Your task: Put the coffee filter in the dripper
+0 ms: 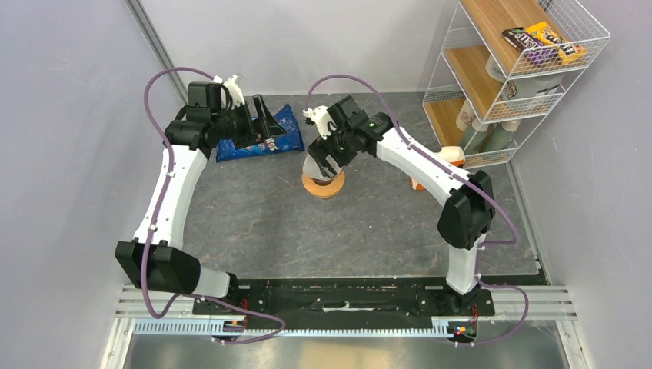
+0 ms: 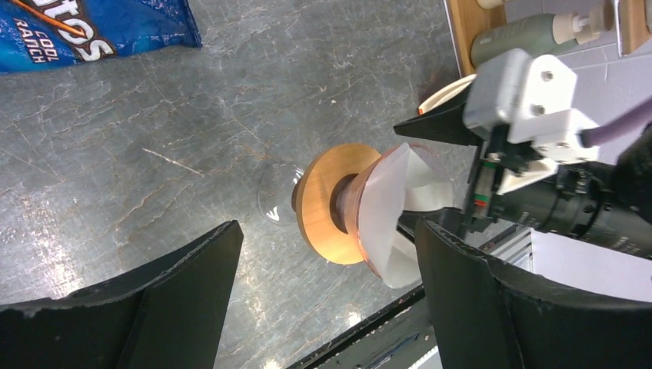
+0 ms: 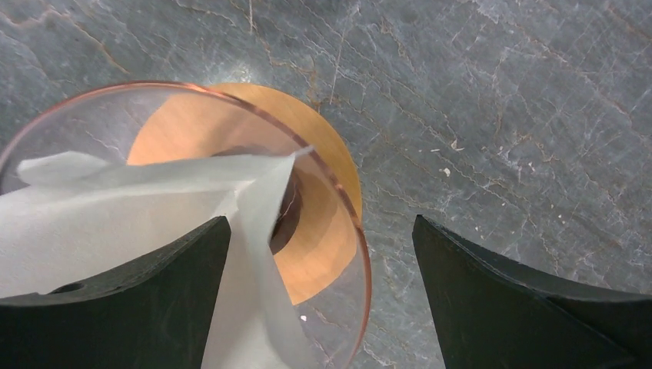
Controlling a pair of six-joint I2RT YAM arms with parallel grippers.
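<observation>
The dripper (image 1: 323, 185) stands mid-table: an orange-tan disc (image 3: 327, 150) under a clear cone with a copper rim. The white paper coffee filter (image 3: 115, 207) sits inside the cone, folded and creased, one flap leaning across the dark centre. It also shows in the left wrist view (image 2: 384, 211), with the dripper's disc (image 2: 330, 200) beside it. My right gripper (image 3: 323, 292) is open just above the dripper, its left finger over the paper; it also shows from above (image 1: 327, 157). My left gripper (image 2: 327, 300) is open and empty, held back left of the dripper (image 1: 261, 127).
A blue chips bag (image 1: 257, 140) lies at the back left under my left gripper. A small clear glass (image 2: 273, 196) is under the dripper. An orange-and-white pack (image 1: 452, 159) sits behind my right arm. A white wire shelf rack (image 1: 523, 69) stands at the back right.
</observation>
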